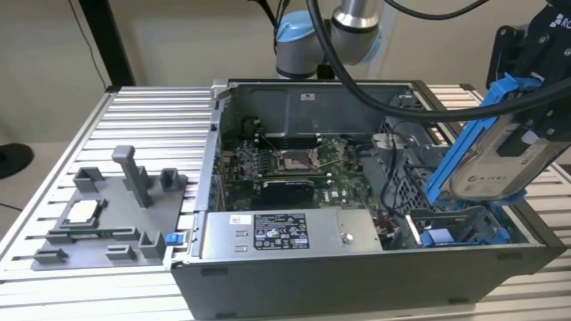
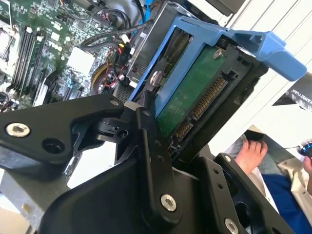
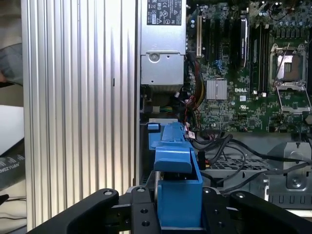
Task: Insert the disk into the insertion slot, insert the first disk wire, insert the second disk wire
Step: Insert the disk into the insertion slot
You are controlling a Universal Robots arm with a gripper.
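My gripper (image 1: 525,140) is shut on the disk (image 1: 493,172), a silver-grey drive with a white label clipped in a bright blue carrier frame (image 1: 464,140). I hold it steeply tilted above the open computer case, at the exterior view's right. Just beneath it lies the insertion slot (image 1: 466,222), a grey drive-cage bay with perforated walls. In the second wrist view the disk's green circuit-board side (image 2: 195,97) shows between my black fingers (image 2: 148,141). In the first wrist view the blue carrier (image 3: 178,190) sits between the fingers, above the cage (image 3: 234,163). Loose black cables (image 3: 229,146) lie beside the cage; which are the disk wires I cannot tell.
A grey power supply (image 1: 285,231) fills the case's front and the motherboard (image 1: 285,160) lies behind it. A grey fixture tray with upright posts (image 1: 107,214) stands on the slatted aluminium table (image 1: 152,114) at the exterior view's left. A person's hand (image 2: 248,151) is near the table.
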